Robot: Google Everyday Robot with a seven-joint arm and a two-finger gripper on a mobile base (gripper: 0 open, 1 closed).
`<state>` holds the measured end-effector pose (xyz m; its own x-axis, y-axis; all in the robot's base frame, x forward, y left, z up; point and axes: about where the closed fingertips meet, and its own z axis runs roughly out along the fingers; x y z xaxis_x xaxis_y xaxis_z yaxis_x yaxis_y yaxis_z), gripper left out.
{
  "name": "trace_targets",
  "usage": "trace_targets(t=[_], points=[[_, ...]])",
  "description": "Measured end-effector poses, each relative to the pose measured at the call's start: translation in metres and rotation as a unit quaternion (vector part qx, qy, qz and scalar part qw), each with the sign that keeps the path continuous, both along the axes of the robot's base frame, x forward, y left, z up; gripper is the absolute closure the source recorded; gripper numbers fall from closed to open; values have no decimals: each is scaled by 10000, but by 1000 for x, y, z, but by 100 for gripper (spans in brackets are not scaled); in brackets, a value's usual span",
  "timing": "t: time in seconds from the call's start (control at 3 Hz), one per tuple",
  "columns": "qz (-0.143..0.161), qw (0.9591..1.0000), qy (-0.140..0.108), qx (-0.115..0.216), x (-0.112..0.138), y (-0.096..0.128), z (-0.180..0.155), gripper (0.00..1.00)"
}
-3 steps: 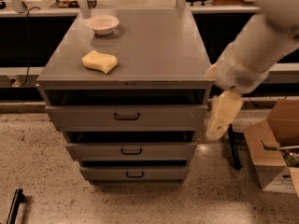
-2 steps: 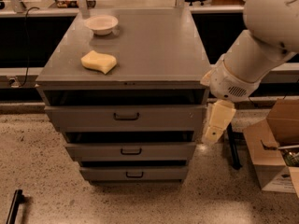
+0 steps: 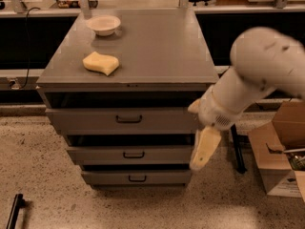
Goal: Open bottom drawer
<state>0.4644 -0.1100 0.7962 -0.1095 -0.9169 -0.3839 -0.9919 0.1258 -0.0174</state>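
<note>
Speckled floor point(image 3: 38, 194) lies under the grey cabinet point(image 3: 152, 51); the bottom drawer point(image 3: 105, 177) sits lowest in it. To open it well, catch its small black handle point(image 3: 137, 178) and pull straight out. Its front is thin and grey. The pincer point(image 3: 204, 149) hangs by the cabinet's right side, a bit higher; it is fully open.
</note>
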Motion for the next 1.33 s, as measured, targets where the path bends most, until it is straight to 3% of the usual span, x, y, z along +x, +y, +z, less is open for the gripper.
trace_targets(t=[0.33, 0.67, 1.0, 1.33], points=[[51, 9998, 37, 187, -30, 10, -71, 0], [-20, 9998, 31, 176, -44, 12, -101, 0], [239, 9996, 130, -4, -35, 36, -114, 0], [425, 9981, 425, 101, -42, 66, -178, 0]])
